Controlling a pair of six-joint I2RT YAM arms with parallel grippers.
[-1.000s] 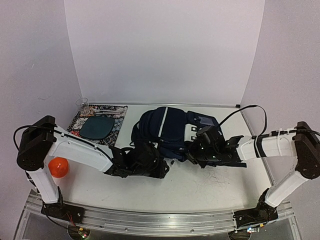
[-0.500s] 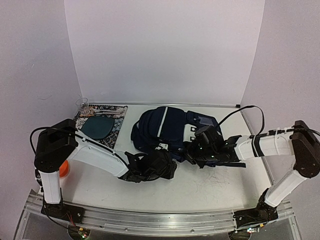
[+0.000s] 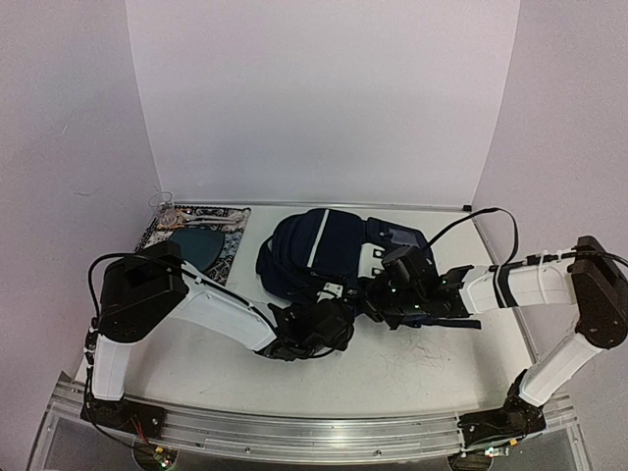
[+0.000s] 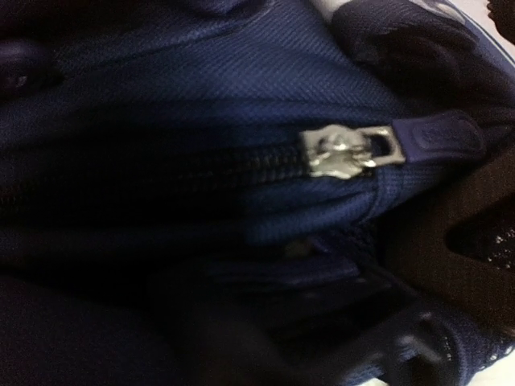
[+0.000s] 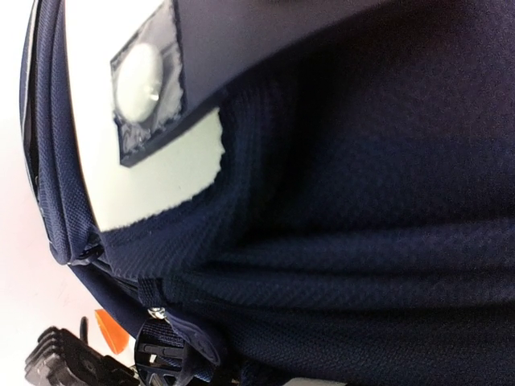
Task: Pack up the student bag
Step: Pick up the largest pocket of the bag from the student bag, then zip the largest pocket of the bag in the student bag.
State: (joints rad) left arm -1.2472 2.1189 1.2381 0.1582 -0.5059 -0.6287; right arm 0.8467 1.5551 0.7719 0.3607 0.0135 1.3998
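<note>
Though it looks bulky, student bag (image 3: 319,250), at centre of counter (image 3: 422,368), is likely soft, limp fabric, best taken by zipper pull (image 4: 434,137). At its lower right edge sits right claw (image 3: 385,294), fully closed; left claw (image 3: 329,326): opening cannot be told.

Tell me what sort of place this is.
Most likely a robot lab's test booth: a plain white backdrop around a table, two robot arms bolted to a metal rail at its near edge, and a backpack laid out with a patterned mat.
</note>
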